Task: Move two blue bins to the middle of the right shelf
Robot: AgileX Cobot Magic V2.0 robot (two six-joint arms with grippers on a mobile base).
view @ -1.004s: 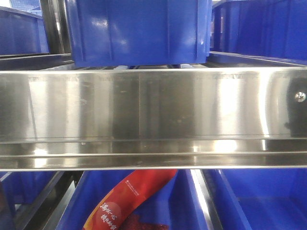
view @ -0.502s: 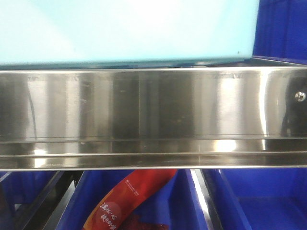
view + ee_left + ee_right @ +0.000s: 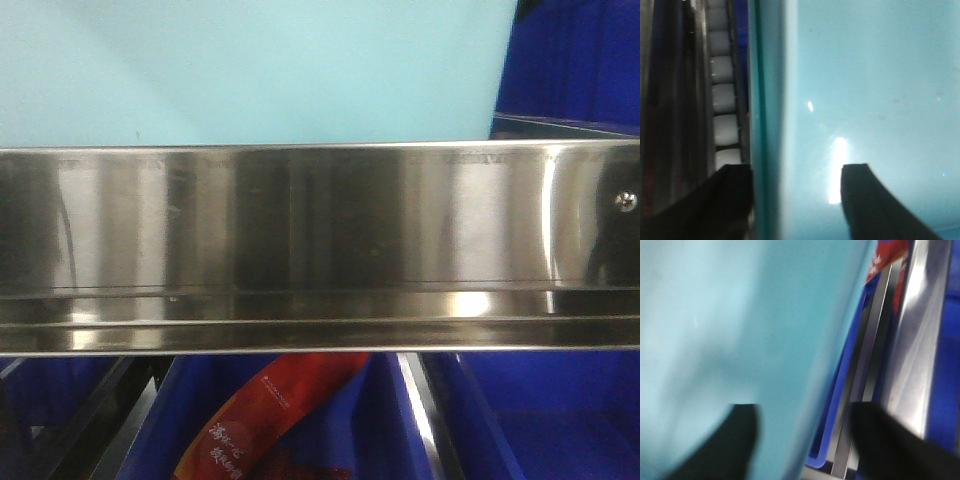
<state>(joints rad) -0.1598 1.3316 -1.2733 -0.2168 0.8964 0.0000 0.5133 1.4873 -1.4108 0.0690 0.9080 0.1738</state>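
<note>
Pale-blue bin (image 3: 250, 70) wall sits between your left gripper (image 3: 796, 195) fingers, and likewise between right gripper (image 3: 802, 440) fingers; actual clamping, cannot tell.

This looked like a warehouse or stockroom: a steel shelf rail (image 3: 320, 245) spanned the front view, blue bins (image 3: 560, 410) sat below at 5 o'clock, and white rollers (image 3: 725, 100) ran along the rack at 10 o'clock.

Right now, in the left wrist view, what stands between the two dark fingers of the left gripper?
The light teal bin wall edge stands between the left gripper fingers, seen only in the left wrist view.
</note>
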